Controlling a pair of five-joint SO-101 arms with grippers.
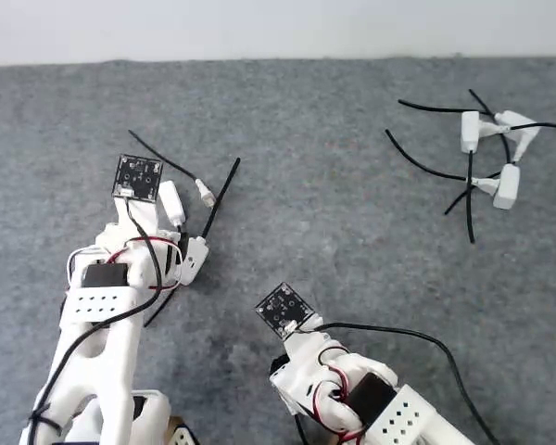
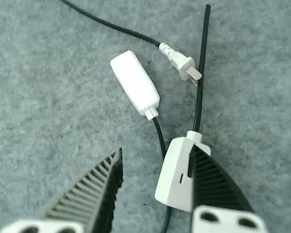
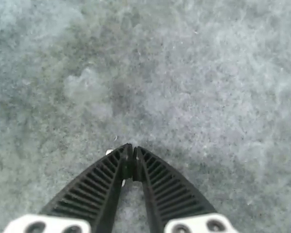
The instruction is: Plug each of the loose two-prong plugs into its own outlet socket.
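Left pincer (image 2: 157, 151) released, jaws spread wide over the grey mat (image 2: 48, 97). One white socket block (image 2: 177, 172) lies on the mat below the jaws, partly hidden behind one finger but not touched; the other finger stands clear of it. Judgement: placed to descend and close on this block and steady it for mating. Just ahead of the tips lies a second socket block (image 2: 135, 82), and beyond it the loose plug (image 2: 182, 65), prongs bare, beside a black cord (image 2: 202, 58). Nothing near this pincer is mated. Right pincer (image 3: 131, 148) clenched on nothing, tips low over the mat, apparently parked. Further white pieces (image 1: 507, 185) lie well away from both pincers; mated or not, cannot tell.
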